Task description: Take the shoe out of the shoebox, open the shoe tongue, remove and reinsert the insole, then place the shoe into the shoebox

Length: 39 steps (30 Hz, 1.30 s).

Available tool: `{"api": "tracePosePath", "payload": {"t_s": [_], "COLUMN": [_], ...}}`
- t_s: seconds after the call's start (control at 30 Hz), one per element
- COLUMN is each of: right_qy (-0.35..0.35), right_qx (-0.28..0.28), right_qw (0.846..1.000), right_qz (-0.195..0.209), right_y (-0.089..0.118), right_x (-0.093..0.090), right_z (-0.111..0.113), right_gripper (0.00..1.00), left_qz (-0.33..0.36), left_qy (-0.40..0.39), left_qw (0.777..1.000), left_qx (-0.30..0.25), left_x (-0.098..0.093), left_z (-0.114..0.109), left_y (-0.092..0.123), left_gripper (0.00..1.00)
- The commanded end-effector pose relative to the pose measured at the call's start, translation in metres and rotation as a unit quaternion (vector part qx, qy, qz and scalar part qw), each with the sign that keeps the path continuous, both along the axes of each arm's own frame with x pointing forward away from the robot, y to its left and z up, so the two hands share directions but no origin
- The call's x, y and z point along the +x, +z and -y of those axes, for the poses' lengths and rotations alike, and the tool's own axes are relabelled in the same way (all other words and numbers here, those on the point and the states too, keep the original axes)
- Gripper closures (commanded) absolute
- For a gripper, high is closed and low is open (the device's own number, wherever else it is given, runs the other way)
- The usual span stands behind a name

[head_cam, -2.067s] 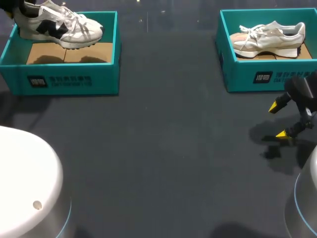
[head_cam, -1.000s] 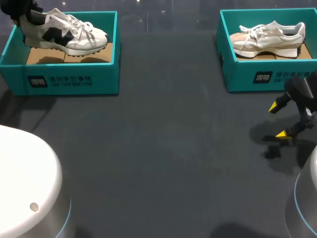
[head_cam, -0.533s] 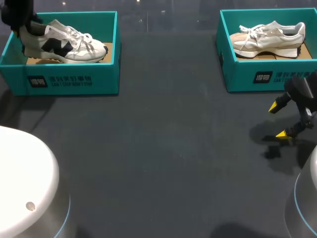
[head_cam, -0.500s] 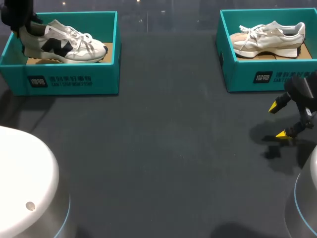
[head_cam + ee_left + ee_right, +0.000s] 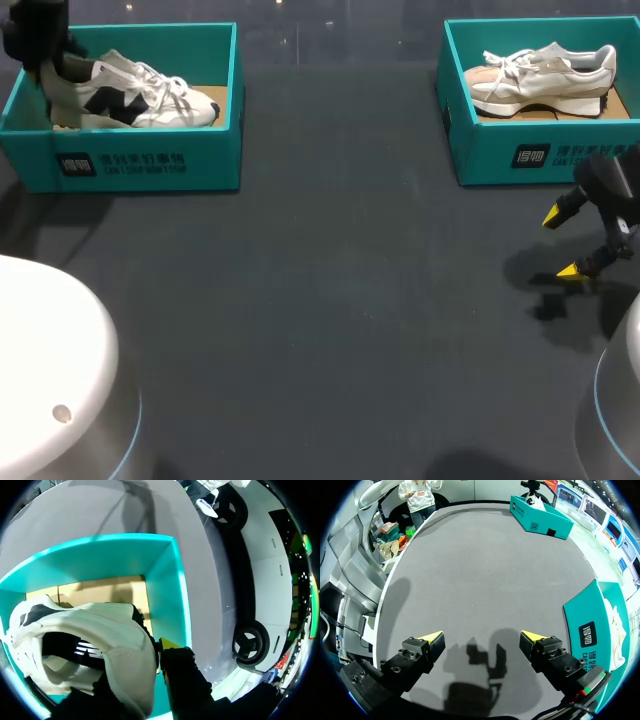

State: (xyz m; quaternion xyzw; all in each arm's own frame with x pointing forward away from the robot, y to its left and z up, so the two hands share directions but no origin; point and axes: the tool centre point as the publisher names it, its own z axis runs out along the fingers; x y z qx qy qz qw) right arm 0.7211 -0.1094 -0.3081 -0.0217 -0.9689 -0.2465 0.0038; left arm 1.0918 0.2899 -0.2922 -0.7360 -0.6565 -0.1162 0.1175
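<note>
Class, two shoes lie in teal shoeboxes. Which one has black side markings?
The left shoe, in the left shoebox, has black markings; the right shoe is plain white and beige.

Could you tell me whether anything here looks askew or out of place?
Nothing spilled or damaged. The left gripper holds the black-and-white shoe by its heel inside the left shoebox, not yet released. The other shoe lies in the right shoebox.

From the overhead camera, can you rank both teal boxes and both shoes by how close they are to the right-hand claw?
1. Right shoebox, just beyond the right gripper.
2. Pale shoe, inside that box.
3. Left shoebox, across the table.
4. Black-and-white shoe, inside that far box.
</note>
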Motion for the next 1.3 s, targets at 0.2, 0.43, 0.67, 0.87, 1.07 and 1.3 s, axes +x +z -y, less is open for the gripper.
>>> {"api": "tracePosePath", "payload": {"t_s": [0.2,0.43,0.67,0.87,1.07,1.3], "right_qy": [0.0,0.0,0.0,0.0,0.0,0.0], "right_qx": [-0.001,-0.001,-0.001,-0.001,-0.001,-0.001], "right_qw": [1.0,1.0,1.0,1.0,1.0,1.0], "right_qz": [0.0,0.0,0.0,0.0,0.0,0.0], "right_y": [0.0,0.0,0.0,0.0,0.0,0.0], "right_x": [-0.001,-0.001,-0.001,-0.001,-0.001,-0.001], "right_z": [0.0,0.0,0.0,0.0,0.0,0.0], "right_gripper": [0.0,0.0,0.0,0.0,0.0,0.0], "left_qz": [-0.012,-0.003,-0.004,-0.006,-0.008,-0.011], "left_qy": [0.02,0.026,0.029,0.029,0.033,0.035], "left_qw": [1.0,1.0,1.0,0.999,0.999,0.999], "left_qx": [-0.019,-0.007,-0.012,-0.013,-0.021,-0.024], "left_x": [-0.007,-0.014,-0.018,-0.021,-0.023,-0.026], "left_z": [-0.004,-0.002,-0.001,-0.002,-0.001,0.006], "left_y": [-0.015,-0.031,-0.044,-0.054,-0.063,-0.067], "left_gripper": [1.0,1.0,1.0,1.0,1.0,1.0]}}
